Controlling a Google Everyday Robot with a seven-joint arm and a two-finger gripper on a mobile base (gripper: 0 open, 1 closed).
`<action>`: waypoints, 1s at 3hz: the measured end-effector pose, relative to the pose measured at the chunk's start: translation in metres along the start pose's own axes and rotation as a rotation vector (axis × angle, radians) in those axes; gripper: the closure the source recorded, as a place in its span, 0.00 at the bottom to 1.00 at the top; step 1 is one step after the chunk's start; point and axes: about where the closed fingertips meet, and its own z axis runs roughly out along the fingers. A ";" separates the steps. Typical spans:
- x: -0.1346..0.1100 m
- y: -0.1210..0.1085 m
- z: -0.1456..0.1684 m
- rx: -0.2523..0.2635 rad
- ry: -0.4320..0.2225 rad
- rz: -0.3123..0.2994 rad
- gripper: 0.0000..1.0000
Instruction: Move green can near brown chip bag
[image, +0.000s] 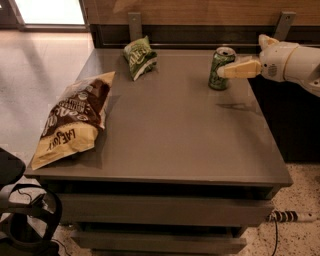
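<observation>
Fingers (240, 69) spread, not yet straddling green can (218, 83): near one crosses its front, far one shows to its right. I see no squeeze yet. My gripper (223, 71) sits at far right corner of tabletop (175, 150), reaching in from right edge. Can upright there, long axis vertical. Brown chip bag (72, 117) lies at left edge, well apart. I judge carry must run leftward.

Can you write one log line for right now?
gripper: beside green can, back right | green can: upright | brown chip bag: left edge, flat
</observation>
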 end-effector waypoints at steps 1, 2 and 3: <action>0.022 0.000 0.024 -0.023 0.008 0.050 0.00; 0.038 0.003 0.039 -0.057 -0.016 0.104 0.00; 0.053 0.008 0.047 -0.083 -0.049 0.161 0.14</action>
